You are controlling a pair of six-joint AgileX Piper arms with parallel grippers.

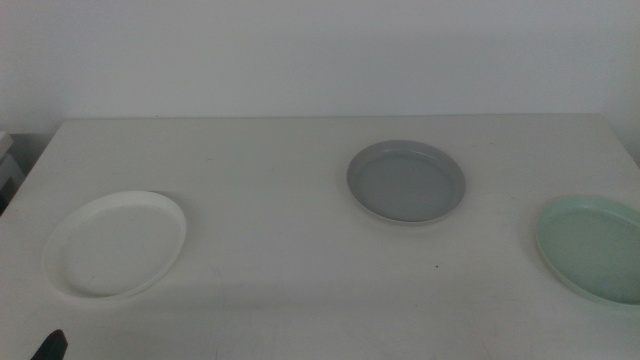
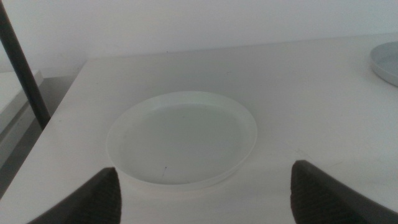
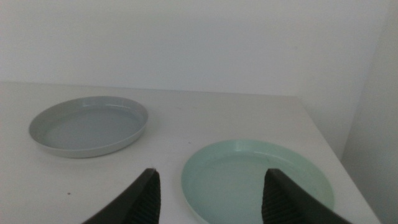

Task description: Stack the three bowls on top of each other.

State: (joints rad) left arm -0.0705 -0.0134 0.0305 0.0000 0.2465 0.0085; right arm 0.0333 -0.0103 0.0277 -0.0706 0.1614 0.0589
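Left gripper (image 2: 202, 193) spread wide, empty, hanging short of the white bowl (image 2: 181, 139) near the table's (image 1: 270, 250) left edge. Right gripper (image 3: 211, 196) open, empty, short of the mint bowl (image 3: 258, 180), which sits at the right edge. Grey bowl (image 1: 406, 181) mid-table, bare surface all round; 3 bowls well apart.

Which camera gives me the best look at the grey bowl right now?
The middle view: the grey bowl sits whole and unobstructed near the table's centre. The right wrist view also shows it whole, but at a low angle, off to one side. The left wrist view catches only a sliver of its rim at the frame edge.
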